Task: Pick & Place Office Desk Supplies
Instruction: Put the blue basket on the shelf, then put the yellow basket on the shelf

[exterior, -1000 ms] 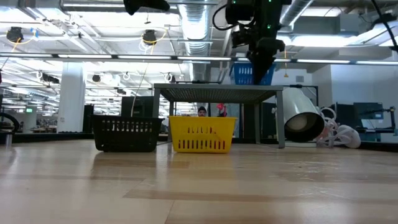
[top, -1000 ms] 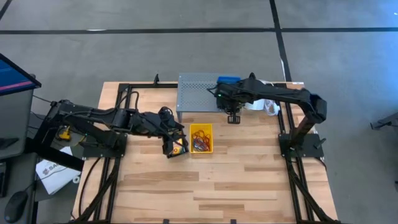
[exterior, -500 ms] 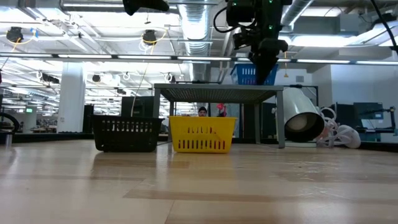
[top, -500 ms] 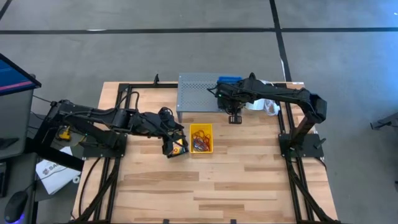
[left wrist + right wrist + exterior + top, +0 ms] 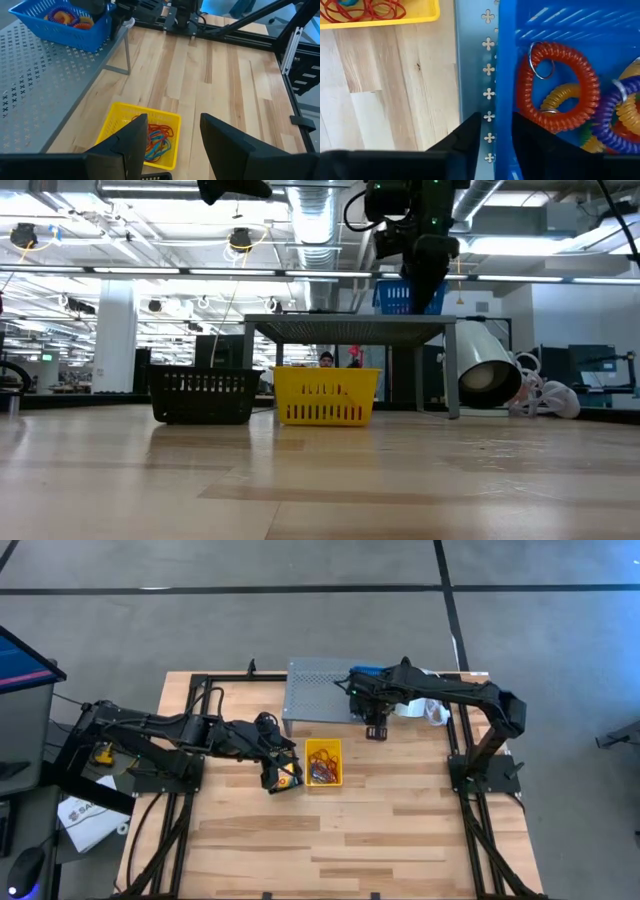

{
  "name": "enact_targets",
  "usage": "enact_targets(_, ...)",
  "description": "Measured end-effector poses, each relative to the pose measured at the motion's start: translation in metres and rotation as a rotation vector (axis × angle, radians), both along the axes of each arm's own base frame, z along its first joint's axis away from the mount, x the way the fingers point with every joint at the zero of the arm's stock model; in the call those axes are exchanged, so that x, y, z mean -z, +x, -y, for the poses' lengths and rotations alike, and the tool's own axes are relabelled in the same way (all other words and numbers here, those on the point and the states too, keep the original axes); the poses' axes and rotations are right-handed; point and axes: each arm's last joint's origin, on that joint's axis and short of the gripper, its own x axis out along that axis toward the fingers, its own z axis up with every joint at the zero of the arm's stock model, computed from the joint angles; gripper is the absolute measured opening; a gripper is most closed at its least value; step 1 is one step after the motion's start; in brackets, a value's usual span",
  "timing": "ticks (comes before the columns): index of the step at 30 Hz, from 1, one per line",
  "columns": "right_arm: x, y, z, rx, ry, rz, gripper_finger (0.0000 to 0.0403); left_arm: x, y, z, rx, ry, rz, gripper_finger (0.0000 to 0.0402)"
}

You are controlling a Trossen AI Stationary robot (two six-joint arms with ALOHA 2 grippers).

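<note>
A yellow basket (image 5: 323,762) (image 5: 140,137) stands on the table and holds thin rubber-band loops (image 5: 156,140) in red, orange, blue and green. My left gripper (image 5: 283,778) (image 5: 172,120) hangs open just left of it, over a black basket's rim (image 5: 155,176). A small yellow thing (image 5: 289,778) shows by its fingers. A blue basket (image 5: 560,60) (image 5: 368,670) of coiled rings stands on the grey perforated riser (image 5: 320,690). My right gripper (image 5: 496,117) (image 5: 373,728) is open, pointing down, with one finger on either side of the blue basket's near wall (image 5: 504,100).
The riser stands at the table's far edge on thin legs (image 5: 252,370). A white roll (image 5: 485,375) lies on its side to its right, with white clutter (image 5: 545,395) beyond. The black basket (image 5: 203,395) sits left of the yellow one. The near half of the table (image 5: 340,840) is bare wood.
My right gripper has crept a little toward the table's near edge and begun to open. My left arm has kept still.
</note>
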Motion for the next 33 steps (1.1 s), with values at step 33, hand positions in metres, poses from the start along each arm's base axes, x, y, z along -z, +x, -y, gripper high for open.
enact_targets(33, -0.024, 0.000, -0.004, 0.099, 0.115, 0.063, 0.0182, 0.000, 0.000, 0.000, 0.001, -0.001, 0.000, 0.0176)
